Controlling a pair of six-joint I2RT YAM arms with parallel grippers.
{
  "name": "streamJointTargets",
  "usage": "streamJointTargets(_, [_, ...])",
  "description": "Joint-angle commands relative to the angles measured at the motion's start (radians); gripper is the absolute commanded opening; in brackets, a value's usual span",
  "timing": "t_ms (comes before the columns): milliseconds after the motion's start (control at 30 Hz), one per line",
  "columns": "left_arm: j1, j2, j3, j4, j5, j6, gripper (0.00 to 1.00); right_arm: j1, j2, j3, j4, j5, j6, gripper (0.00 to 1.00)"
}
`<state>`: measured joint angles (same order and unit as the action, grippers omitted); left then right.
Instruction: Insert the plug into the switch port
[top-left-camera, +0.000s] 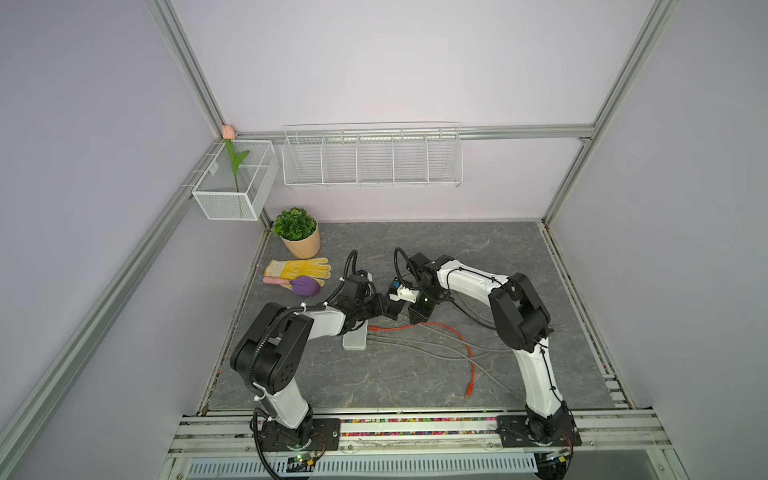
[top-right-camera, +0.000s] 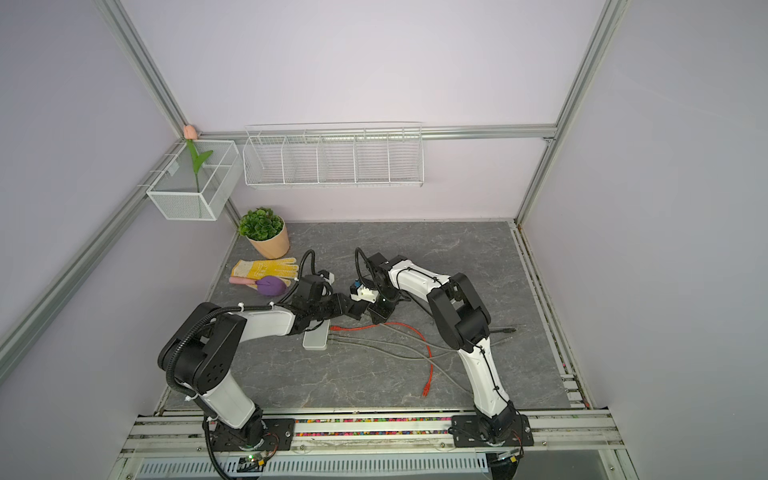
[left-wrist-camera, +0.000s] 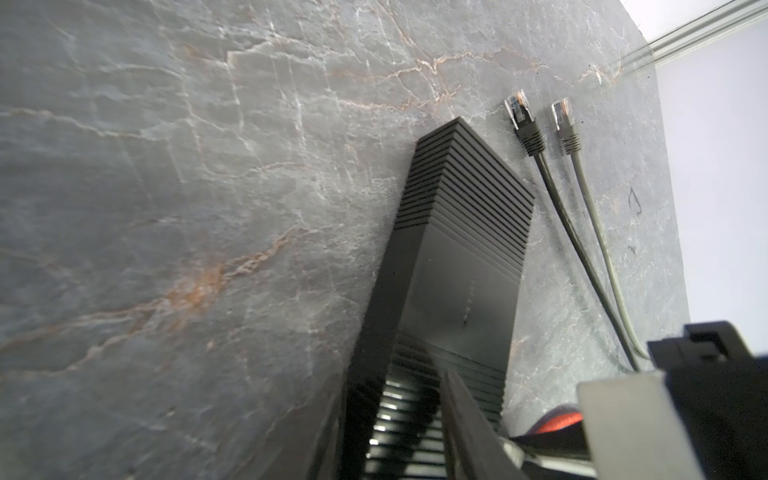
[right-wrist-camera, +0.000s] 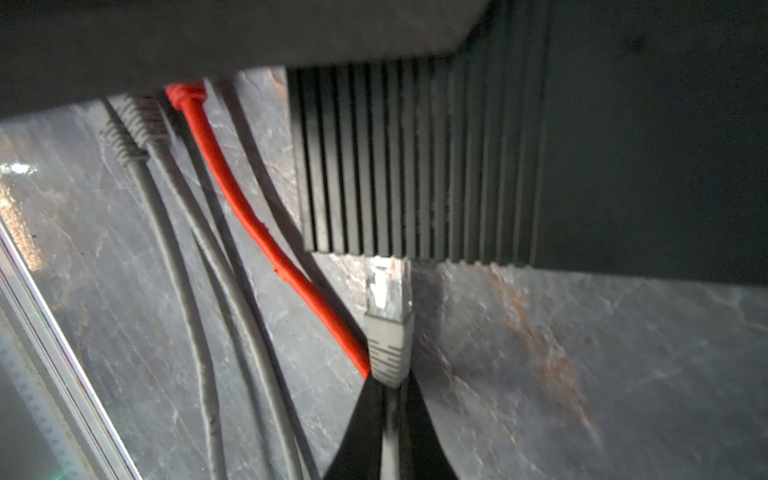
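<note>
Right gripper (right-wrist-camera: 388, 388): pinching the grey boot of the clear-tipped grey network plug (right-wrist-camera: 384, 291).
Left gripper (left-wrist-camera: 395, 419): closed on one end of the black ribbed plastic switch box (left-wrist-camera: 461, 232).
Plug: at the middle of the marbled grey tabletop (top-left-camera: 415, 374), tip touching the switch's ribbed edge.

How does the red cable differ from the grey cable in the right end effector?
The red cable is red, the grey cable pale grey. The red cable lies ungripped on the table, plug at the pale box; the grey cable is pinched in the right end effector, plug tip against the black switch. Both have booted network plugs.
</note>
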<state>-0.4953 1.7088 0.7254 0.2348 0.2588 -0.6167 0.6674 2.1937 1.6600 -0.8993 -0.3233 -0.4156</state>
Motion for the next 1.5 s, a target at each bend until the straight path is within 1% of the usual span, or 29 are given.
streamJointTargets(0, [-0.014, 0.001, -0.012, 0.012, 0.041, 0.004, 0.37, -0.004, 0.027, 0.027, 0.031, -0.042, 0.000, 0.12])
streamJointTargets(167, [-0.014, -0.002, -0.015, 0.008, 0.042, 0.009, 0.36, -0.007, 0.011, 0.017, 0.057, -0.043, 0.013, 0.11])
streamJointTargets(400, [-0.022, 0.012, -0.023, 0.015, 0.044, 0.008, 0.36, -0.018, -0.014, 0.004, 0.084, -0.172, 0.012, 0.11])
streamJointTargets(667, [-0.025, 0.008, -0.032, 0.016, 0.045, 0.008, 0.36, -0.044, -0.040, -0.023, 0.109, -0.220, 0.018, 0.11])
streamJointTargets(967, [-0.026, 0.012, -0.034, 0.017, 0.042, 0.008, 0.35, -0.056, -0.016, -0.020, 0.114, -0.220, 0.028, 0.11])
streamJointTargets(1167, [-0.029, 0.014, -0.038, 0.026, 0.045, 0.003, 0.35, -0.067, -0.019, -0.031, 0.133, -0.256, 0.043, 0.11])
streamJointTargets(1467, [-0.045, 0.015, -0.042, 0.033, 0.048, -0.003, 0.35, -0.067, 0.004, -0.023, 0.176, -0.229, 0.098, 0.10])
